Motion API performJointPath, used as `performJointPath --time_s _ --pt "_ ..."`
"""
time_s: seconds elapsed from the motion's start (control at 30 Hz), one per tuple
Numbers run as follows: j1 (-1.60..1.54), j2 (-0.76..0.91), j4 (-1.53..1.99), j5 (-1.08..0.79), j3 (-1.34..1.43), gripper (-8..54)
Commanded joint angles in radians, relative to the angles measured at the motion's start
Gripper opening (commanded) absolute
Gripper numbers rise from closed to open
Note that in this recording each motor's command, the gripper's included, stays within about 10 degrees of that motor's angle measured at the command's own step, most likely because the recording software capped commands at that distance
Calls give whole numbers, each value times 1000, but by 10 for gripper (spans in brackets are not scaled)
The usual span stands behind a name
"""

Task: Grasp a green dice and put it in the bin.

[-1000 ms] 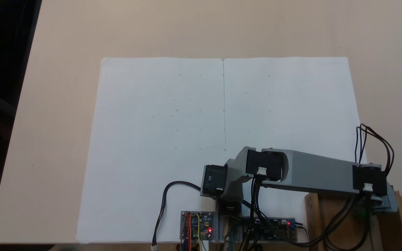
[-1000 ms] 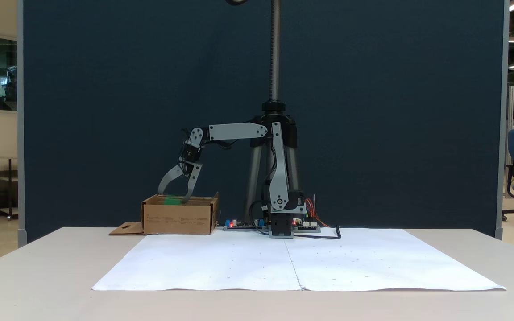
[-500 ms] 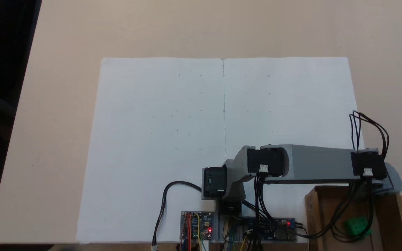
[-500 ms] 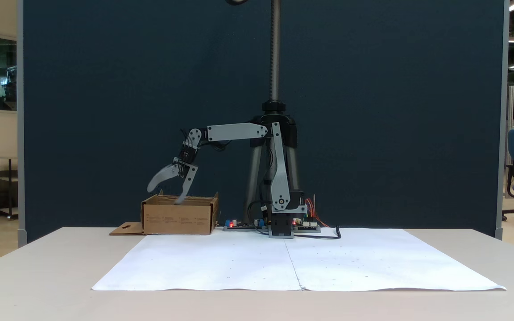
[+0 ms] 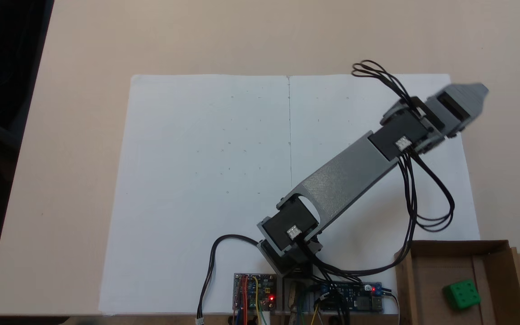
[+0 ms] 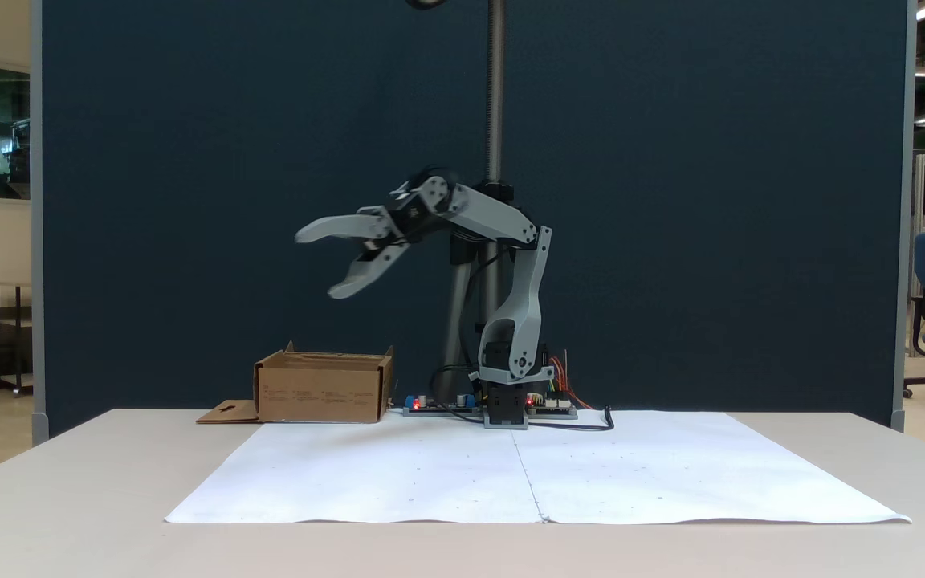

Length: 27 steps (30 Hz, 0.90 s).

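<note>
My jaws stand partly open and hold nothing: in a fixed view the gripper (image 6: 319, 263) hangs high in the air, pointing toward the left of that picture, well above the bin (image 6: 323, 387). The green dice (image 5: 462, 294) lies loose on the floor of the bin (image 5: 431, 271), so it sits below and well behind the jaws, back toward the arm's base side of the table. It is a cube, so it has no long axis to speak of. A second ago the gripper was down inside the box with the dice between its fingers; now the arm has swung up and out over the white paper (image 5: 224, 180). I judge the drop done and the next move a plain retreat.
</note>
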Motion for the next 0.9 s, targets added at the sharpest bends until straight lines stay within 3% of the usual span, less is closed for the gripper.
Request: performJointPath --time_s 0.0,0.27,0.47,0.87 --pt "-118 41 -89 48 -25 442" --pt "-502 52 -144 49 123 446" --pt "-712 193 -348 46 414 447" --pt "-788 373 -742 34 897 443"
